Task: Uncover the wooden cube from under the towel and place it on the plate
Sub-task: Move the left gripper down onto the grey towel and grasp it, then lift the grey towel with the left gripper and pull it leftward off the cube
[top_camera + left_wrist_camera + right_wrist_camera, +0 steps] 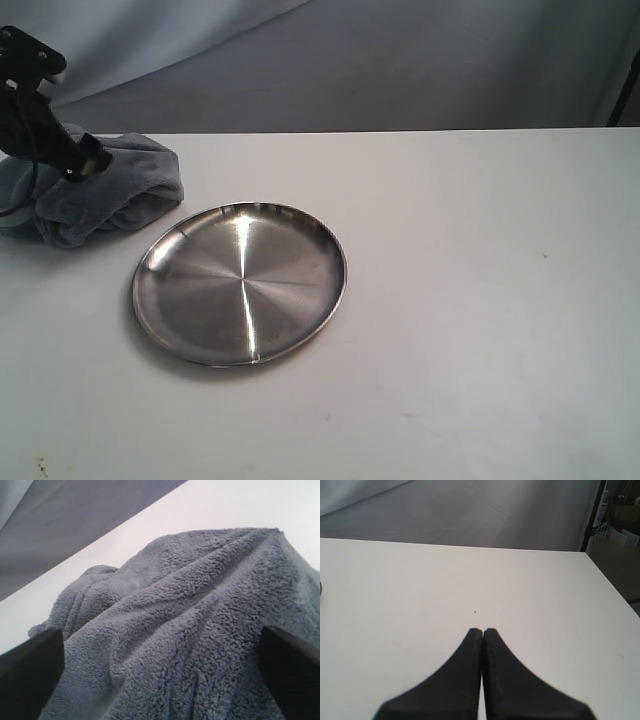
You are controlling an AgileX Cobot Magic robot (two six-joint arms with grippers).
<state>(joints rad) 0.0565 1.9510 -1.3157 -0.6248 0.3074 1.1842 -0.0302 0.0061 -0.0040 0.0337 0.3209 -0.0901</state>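
Left of the plate (200, 300) the towel (110, 195) lies bunched. The left gripper (160, 680) hangs over it, fingers (30, 675) spread wide and clamping nothing. We cannot see the cube; we judge it lies under that heap. The towel is soft and limp, so pinch a raised fold. The cube should be light and rigid, so take it by opposite flat faces. Right of the plate, the right gripper (483, 635) is pressed shut, empty.

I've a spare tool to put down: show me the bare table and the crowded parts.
Bare: the table from the plate to its right edge, and the strip in front of the plate. Crowded: the far-left corner, where the towel bunches close beside the plate.
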